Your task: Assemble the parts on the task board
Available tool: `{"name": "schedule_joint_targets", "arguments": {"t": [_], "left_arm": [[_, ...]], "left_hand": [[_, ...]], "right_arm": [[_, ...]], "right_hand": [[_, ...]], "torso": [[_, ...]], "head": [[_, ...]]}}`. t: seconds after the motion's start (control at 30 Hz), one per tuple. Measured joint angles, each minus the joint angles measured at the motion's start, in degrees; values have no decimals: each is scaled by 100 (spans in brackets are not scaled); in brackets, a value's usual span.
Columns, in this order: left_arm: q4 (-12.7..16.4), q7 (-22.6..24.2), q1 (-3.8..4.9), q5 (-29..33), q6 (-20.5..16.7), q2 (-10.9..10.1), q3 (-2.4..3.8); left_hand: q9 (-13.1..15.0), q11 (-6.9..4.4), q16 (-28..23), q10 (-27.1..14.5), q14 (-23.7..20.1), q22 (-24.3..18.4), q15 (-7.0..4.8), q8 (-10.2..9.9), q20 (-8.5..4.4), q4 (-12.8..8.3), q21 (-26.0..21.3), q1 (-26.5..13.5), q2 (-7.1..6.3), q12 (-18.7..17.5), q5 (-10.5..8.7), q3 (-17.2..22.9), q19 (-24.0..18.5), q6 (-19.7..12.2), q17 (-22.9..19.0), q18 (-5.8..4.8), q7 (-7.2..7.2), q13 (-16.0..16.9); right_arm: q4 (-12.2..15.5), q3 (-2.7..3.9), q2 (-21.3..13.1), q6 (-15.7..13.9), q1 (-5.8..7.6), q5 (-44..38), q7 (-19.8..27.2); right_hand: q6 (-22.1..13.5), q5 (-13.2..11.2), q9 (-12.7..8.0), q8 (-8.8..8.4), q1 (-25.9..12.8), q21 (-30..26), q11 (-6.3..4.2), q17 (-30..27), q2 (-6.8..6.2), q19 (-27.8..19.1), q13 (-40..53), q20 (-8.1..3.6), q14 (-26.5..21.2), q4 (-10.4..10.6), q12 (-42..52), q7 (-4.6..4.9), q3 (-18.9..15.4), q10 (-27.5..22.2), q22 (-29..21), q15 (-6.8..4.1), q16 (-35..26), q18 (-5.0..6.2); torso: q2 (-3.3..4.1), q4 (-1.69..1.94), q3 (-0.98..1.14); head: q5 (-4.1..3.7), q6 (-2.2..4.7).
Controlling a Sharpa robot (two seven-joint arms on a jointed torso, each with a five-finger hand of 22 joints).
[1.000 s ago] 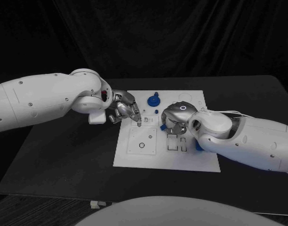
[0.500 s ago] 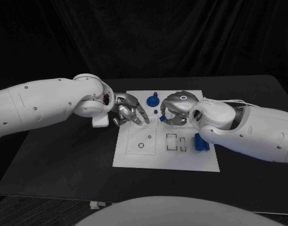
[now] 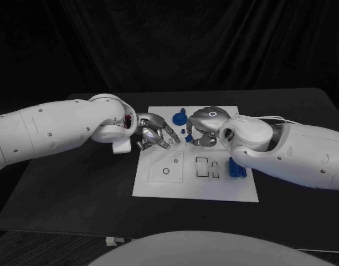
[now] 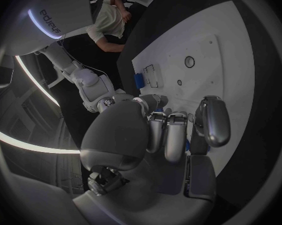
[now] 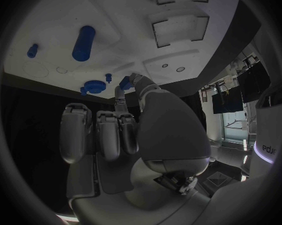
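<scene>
The white task board (image 3: pixel 193 185) lies mid-table. Over its far left part hovers my left hand (image 3: pixel 155 134), fingers bent but apart, nothing plainly in them. My right hand (image 3: pixel 204 134) faces it over the far middle and pinches a small blue part (image 3: pixel 189 137) between thumb and finger; that small blue part (image 5: pixel 125 83) also shows in the right wrist view. A blue gear-like part (image 3: pixel 180 118) stands at the far edge just beyond both hands. A blue cylinder (image 3: pixel 235 167) lies by the board's right edge, under my right forearm. Another small blue peg (image 5: pixel 32 50) sits on the board.
Rectangular slots (image 3: pixel 206 167) and a round hole (image 3: pixel 166 170) mark the near half of the board. Black table (image 3: pixel 66 188) surrounds the board on all sides. My two forearms cross the table from either side.
My right hand moved from just beyond the slots toward the far edge, carrying the small blue part and uncovering the blue cylinder. My left hand shifted slightly toward it.
</scene>
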Motion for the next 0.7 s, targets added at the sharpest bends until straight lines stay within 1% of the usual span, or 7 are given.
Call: {"name": "schedule_joint_targets", "arguments": {"t": [0.2, 0.27, 0.3, 0.53, 0.7], "left_arm": [[-9, 102, -11, -65, -59, 15, 0], [-16, 125, -13, -80, -72, 26, 0], [-21, 136, -14, -86, -78, 32, 0], [-83, 189, -21, -115, -114, 61, 1], [-115, 210, -27, -126, -121, 68, 1]], "left_hand": [[-4, 0, 0, 0, 0, 0, 0, 0, 0, 0, 0, -2, -2, 0, 0, 0, 0, 0, 0, 0, 0, 0], [-7, 0, 0, 0, 0, 0, 0, 0, 0, 0, 0, -24, -24, 0, 0, 0, 0, 0, 0, 0, 0, -1], [-7, 0, 0, 0, 0, 0, 0, 0, 0, 0, 0, -24, -24, 0, 0, 0, 0, 0, 0, 0, 0, -1], [-7, 0, 0, 0, 0, 0, 0, 0, 0, 0, -1, -24, -24, 0, -22, 0, 0, 0, 0, 0, 0, -1], [-15, 1, 0, 0, 0, 0, 1, 0, -21, 0, -1, -24, -24, 0, -22, 0, -21, 1, 0, 0, 0, -1]], "right_arm": [[-33, -1, 39, 1, 0, 0, 0], [-54, -1, 60, 3, 0, 0, 0], [-65, -1, 71, 4, 0, 0, 0], [-176, -1, 199, 33, -1, 0, 0], [-244, -1, 284, 61, -7, 0, 0]], "right_hand": [[1, -15, -6, -16, 0, 0, 0, 0, 0, 0, 0, 0, 0, 0, 0, -1, 0, 0, 3, 0, 0, 0], [9, -21, -11, -17, 0, 0, 0, 0, -1, 0, 0, 0, 0, 0, 0, -10, 0, 0, 3, 0, 0, 0], [12, -21, -11, -17, 0, 0, 17, 0, -1, 0, 0, 0, 0, 0, 0, -12, 0, 17, 3, 0, 0, 1], [19, -22, -10, -43, 0, 0, 19, 0, -1, 0, 0, 0, 0, 0, 0, -20, -1, 19, 2, 0, 0, 1], [19, -23, -9, -50, 0, 0, 19, 0, -1, 0, 0, 0, 0, 0, 0, -21, -1, 19, 2, 0, 0, 1]], "torso": [[0, -3, 1], [-2, -6, 1], [-3, -7, 1], [-4, -7, 4], [-7, -6, 5]], "head": [[13, 0], [16, 0], [17, 0], [3, 0], [13, 0]]}}
